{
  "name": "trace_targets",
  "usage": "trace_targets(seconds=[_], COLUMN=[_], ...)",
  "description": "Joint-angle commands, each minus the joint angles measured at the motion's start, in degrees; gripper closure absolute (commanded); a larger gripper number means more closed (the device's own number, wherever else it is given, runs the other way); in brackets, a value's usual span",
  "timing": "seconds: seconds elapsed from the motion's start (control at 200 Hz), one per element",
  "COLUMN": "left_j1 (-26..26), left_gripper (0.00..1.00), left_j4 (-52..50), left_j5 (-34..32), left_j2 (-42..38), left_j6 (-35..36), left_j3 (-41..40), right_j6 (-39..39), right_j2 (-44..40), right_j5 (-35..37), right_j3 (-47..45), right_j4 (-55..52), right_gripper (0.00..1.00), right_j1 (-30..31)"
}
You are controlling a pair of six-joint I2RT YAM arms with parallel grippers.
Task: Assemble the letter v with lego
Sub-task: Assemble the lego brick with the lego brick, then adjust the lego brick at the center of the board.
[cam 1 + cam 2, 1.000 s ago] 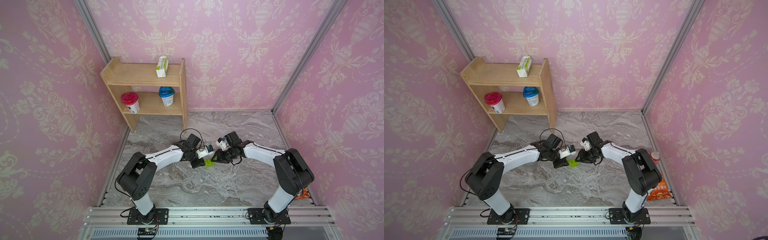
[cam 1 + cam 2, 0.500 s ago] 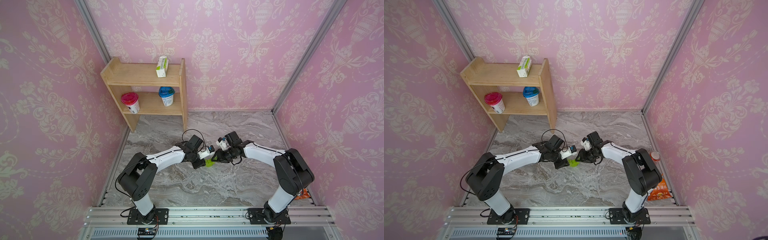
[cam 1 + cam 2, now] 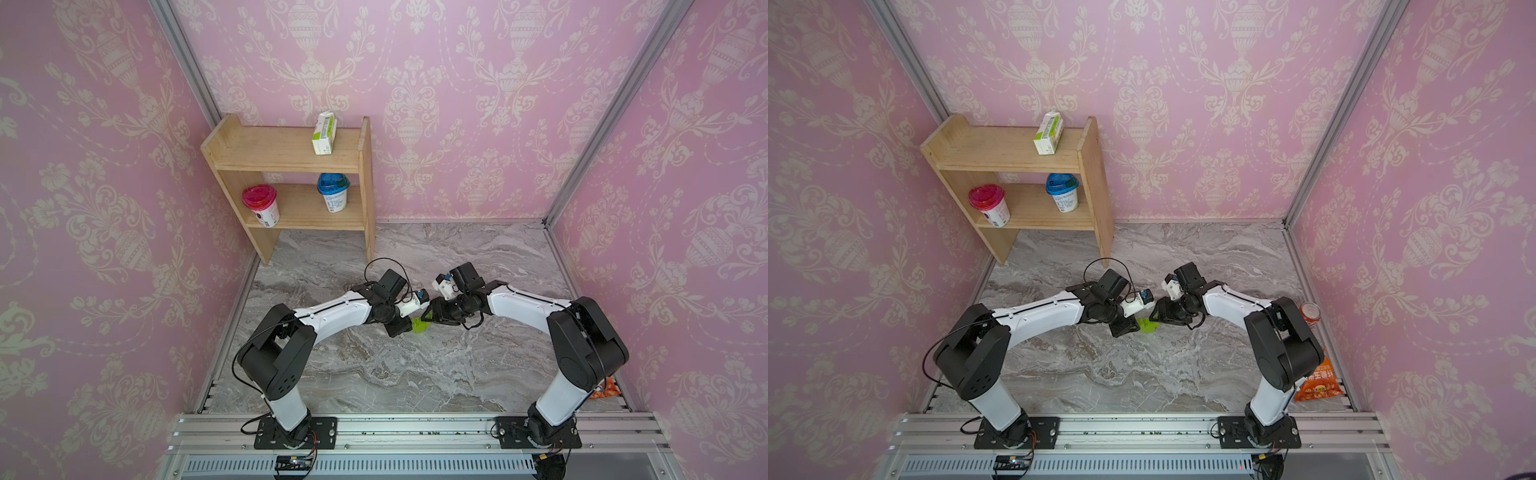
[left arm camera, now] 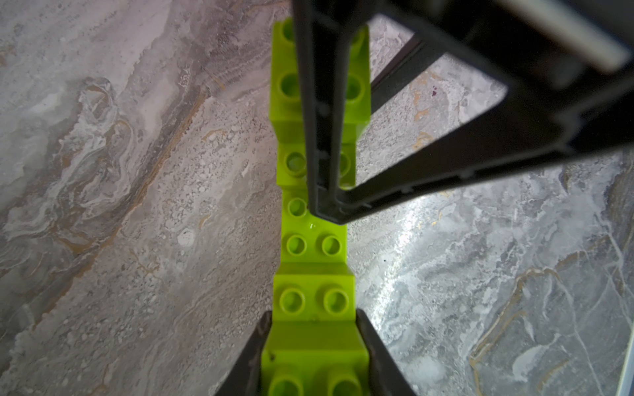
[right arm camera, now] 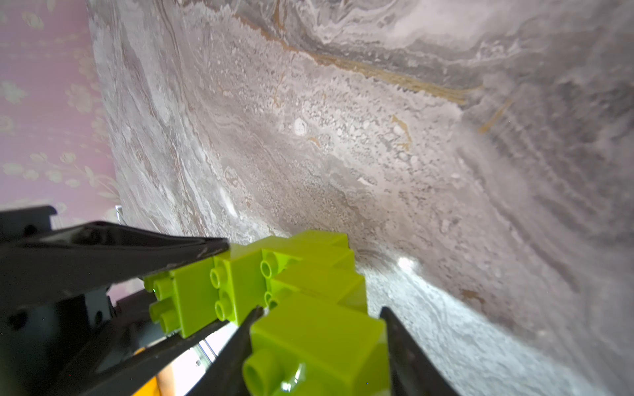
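In both top views the letter v (image 3: pixel 419 327), an assembly of joined lime-green studded bricks with stepped arms, is located near the centre of the marble tabletop (image 3: pixel 415 386), between the tips of the two grippers. Whether it rests on the surface or is raised off it cannot be determined. The left gripper (image 4: pixel 312 313) is clamped on one end brick, and its fingers (image 4: pixel 252 356) bear against both side faces of that brick. The right gripper (image 5: pixel 320 310) is at the opposite end. Its fingers (image 5: pixel 233 353) stand on either side of the end brick, but it cannot be determined whether they press on it or stand just clear. A wooden shelf (image 3: pixel 291 153) stands at the far left corner, well apart from the assembly.
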Motion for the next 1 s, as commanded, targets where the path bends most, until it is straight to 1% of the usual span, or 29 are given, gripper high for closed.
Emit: trace_targets(seconds=[0.0,0.15,0.225,0.335,0.405,0.46,0.49,0.55,0.595,0.615,0.691,0.751,0.811,0.866,0.926,0.996], left_j1=[-0.6,-0.9,-1.0,-1.0,-0.9,-0.8,-0.8,-0.6,-0.4,-0.1,1.0,2.3,3.9,5.4,6.6,7.8], left_gripper=[0.49,0.31,0.25,0.21,0.18,0.18,0.18,0.17,0.16,0.15,0.13,0.10,0.09,0.07,0.07,0.07], left_j4=[-5.5,-5.9,-5.3,-4.5,-3.8,-3.6,-3.5,-2.8,-1.9,-1.5,0.5,2.0,2.3,1.9,1.1,0.3], left_j5=[-3.1,-3.4,-3.3,-2.5,-2.2,-2.5,-3.1,-5.5,-7.5,-8.1,-9.1,-9.8,-11.4,-12.2,-13.2,-13.0], left_j2=[2.2,1.5,0.5,-2.2,-5.1,-8.0,-9.8,-13.8,-16.9,-18.3,-23.4,-27.1,-30.4,-33.6,-37.4,-41.8], left_j6=[0.4,1.7,2.0,2.2,2.1,1.3,0.5,-2.6,-5.8,-7.2,-13.7,-19.9,-26.1,-30.3,-33.0,-34.4], left_j3=[0.7,1.6,1.6,2.0,2.0,1.9,1.7,0.9,0.0,-0.6,-3.1,-4.9,-6.4,-8.0,-9.7,-11.8], right_j6=[-1.1,-1.3,-1.8,-3.7,-6.0,-8.8,-10.8,-16.2,-21.0,-23.4,-35.5,-48.4,-60.1,-67.7,-73.4,-77.6], right_j2=[0.4,-0.3,-1.0,-2.8,-5.1,-7.6,-9.2,-12.3,-14.4,-15.3,-17.9,-18.2,-17.5,-15.6,-12.3,-8.0], right_j5=[0.6,0.4,0.8,1.6,2.7,4.9,7.4,13.1,15.6,16.2,18.3,20.1,20.5,19.7,19.3,19.7], right_j3=[0.3,0.6,1.2,2.5,3.5,4.7,5.7,8.4,10.1,12.4,14.9,16.1,16.8,18.4,22.2,26.4], right_j4=[-1.4,-1.9,-3.2,-7.7,-12.4,-17.9,-21.4,-28.4,-32.2,-33.4,-35.2,-34.8,-33.4,-33.8,-36.4,-39.0], right_gripper=[0.35,0.31,0.30,0.26,0.23,0.21,0.20,0.17,0.16,0.16,0.15,0.12,0.09,0.08,0.10,0.12], right_j1=[0.2,0.2,0.1,0.0,-0.6,-1.2,-1.6,-1.8,-1.6,-1.5,-0.1,1.8,3.6,4.3,4.5,4.9])
